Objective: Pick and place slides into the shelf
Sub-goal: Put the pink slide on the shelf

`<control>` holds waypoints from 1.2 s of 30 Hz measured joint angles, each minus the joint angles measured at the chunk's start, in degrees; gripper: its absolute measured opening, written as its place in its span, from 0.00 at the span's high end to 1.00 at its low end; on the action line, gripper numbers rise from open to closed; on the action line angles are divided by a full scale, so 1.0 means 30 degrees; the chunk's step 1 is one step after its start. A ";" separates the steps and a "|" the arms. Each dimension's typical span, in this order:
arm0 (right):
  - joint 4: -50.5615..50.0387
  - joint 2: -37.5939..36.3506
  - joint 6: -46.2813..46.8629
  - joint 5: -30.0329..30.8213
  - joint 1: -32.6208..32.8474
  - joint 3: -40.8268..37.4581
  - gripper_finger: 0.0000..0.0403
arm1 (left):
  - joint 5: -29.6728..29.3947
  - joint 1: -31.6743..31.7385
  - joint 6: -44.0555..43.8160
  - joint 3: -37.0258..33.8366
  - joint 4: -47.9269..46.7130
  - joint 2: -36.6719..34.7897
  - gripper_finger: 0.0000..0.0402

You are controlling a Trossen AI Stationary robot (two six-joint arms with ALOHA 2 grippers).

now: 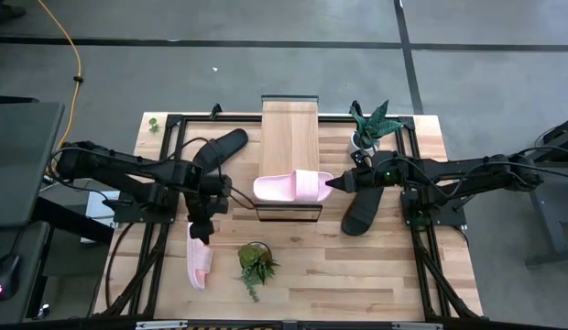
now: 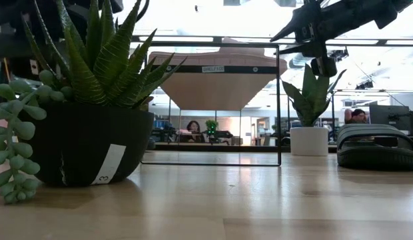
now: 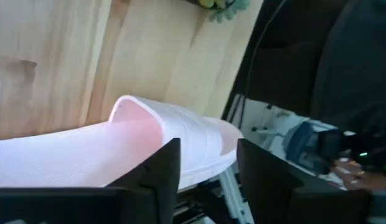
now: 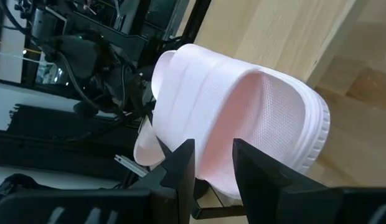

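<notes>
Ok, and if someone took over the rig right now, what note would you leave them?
Right gripper: part open beside the first pink slide, which lies across the near end of the shelf; already released.
Left gripper: open, above the second pink slide on the table, holding nothing.
One black slide lies on the table left of the shelf, the other black slide right of it.
Done: first pink slide placed.
Left: shelve the other three.

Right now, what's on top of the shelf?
One pink slide lies across the shelf's near end, the right gripper at its end. Remaining plank bare. Underneath is empty.
</notes>
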 joint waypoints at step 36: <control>0.0424 -0.0008 0.0305 0.2609 0.2164 0.0000 0.76 | -0.0786 -0.1281 0.3561 -0.0648 -0.1096 0.2454 0.58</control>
